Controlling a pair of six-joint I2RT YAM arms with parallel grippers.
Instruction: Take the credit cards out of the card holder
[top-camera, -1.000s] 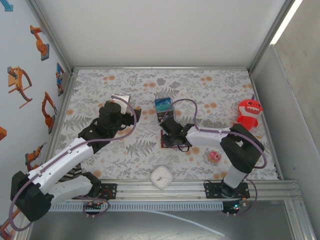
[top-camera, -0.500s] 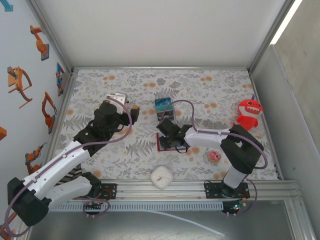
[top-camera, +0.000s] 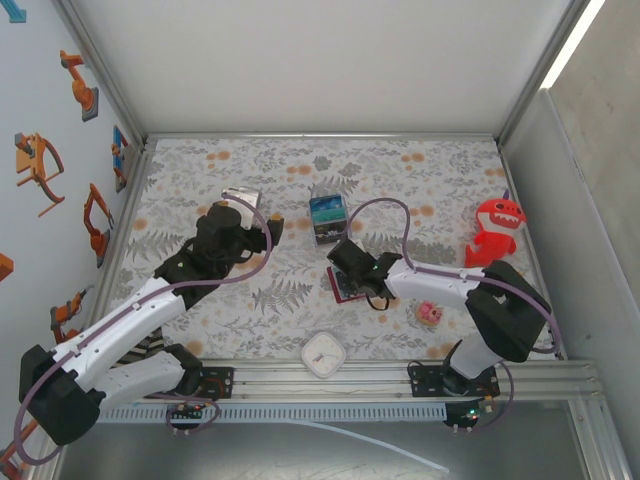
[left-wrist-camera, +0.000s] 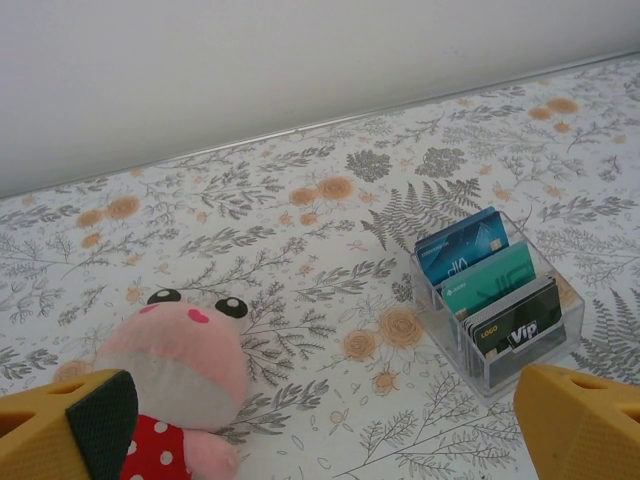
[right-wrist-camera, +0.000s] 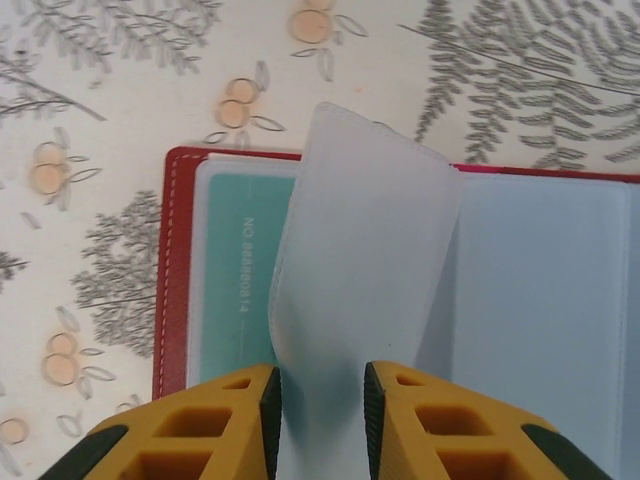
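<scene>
Risk: holder (right-wrist-camera: 172, 270) lies open on desk (right-wrist-camera: 100, 110), teal card (right-wrist-camera: 235, 270) pocketed. My right jaws straddle its upright clear sleeve (right-wrist-camera: 360, 230), grip unclear; left jaws gape empty. If I let go, sleeve flops over the card.

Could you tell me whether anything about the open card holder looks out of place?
One clear sleeve of the card holder curls upward by the right gripper instead of lying flat like the other pockets.

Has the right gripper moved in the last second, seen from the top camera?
Yes, slightly: the right gripper now sits farther from the clear card box, toward the small pink toy.
</scene>
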